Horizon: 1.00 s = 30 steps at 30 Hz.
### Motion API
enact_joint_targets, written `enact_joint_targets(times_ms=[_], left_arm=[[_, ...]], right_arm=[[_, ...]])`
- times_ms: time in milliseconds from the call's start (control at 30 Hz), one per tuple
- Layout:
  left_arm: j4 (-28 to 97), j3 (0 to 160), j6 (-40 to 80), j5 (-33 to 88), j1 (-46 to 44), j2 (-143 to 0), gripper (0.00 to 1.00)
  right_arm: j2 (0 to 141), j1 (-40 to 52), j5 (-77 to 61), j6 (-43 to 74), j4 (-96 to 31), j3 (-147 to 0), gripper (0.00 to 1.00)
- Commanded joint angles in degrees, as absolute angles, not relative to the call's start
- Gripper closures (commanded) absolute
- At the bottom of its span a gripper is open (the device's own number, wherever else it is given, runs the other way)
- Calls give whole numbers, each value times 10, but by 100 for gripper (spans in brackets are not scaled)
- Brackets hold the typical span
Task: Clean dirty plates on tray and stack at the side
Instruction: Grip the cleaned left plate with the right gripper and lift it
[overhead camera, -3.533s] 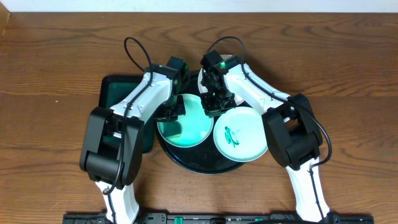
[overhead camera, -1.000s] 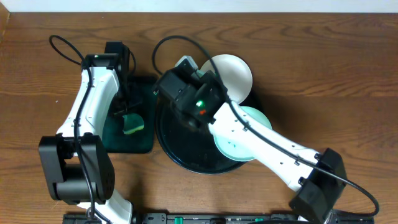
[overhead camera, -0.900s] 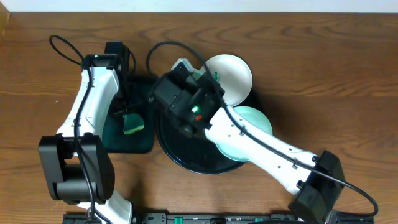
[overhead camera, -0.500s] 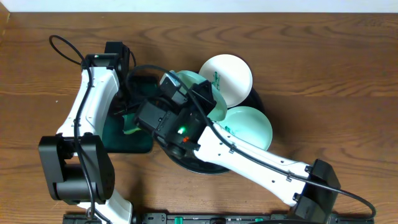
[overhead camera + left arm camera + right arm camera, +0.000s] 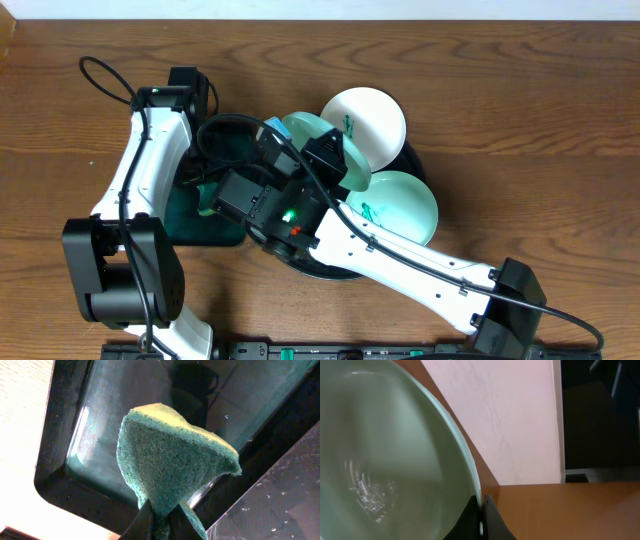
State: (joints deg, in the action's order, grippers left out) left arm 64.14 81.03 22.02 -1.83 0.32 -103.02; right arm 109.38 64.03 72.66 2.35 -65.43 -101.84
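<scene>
Right gripper: fingertips pressed almost together on the thin rim of one plate, one pad on each face, nothing else in the pinch. Held tilted and off the surface, the dish spreading up and away from the fingers. Wet-looking streaks inside; too blurred to tell scribble from water.

Judged stiff, light and glazed. Slick when wet, likely to swivel about so narrow a hold, and apt to chip or crack if dropped. Best taken at the rim as here, deep enough to cover the lip, with no quick turns of the wrist.

Left gripper: squeezed tight on the lower corner of the green sponge, the pad bulging and folding above the fingertips. Soft and springy, probably damp, safe under a hard squeeze. Just beyond the fingers, the wet floor of the small rectangular tray.

Farther out from the right fingers, from overhead: two more dishes on the side away from the left arm. Marked plate bearing a small green mark, seemingly reaching past the rim of the round tray. Scribbled plate lying on that tray beside the right forearm, well apart from both sets of fingers.
</scene>
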Motion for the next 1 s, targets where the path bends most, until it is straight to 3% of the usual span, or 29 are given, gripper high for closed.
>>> enact_joint_targets(times_ms=[0, 267, 533, 967], left_arm=[[645, 811, 210, -19, 6, -1035, 93], [649, 811, 210, -19, 6, -1035, 93], [655, 811, 210, -19, 6, -1035, 92], [655, 811, 210, -19, 6, -1035, 93]], right_arm=[[1084, 642, 733, 37, -658, -1016, 99], [1086, 648, 672, 120, -710, -1016, 99], [1089, 638, 637, 124, -701, -1016, 99], [1086, 507, 659, 133, -703, -1016, 99]])
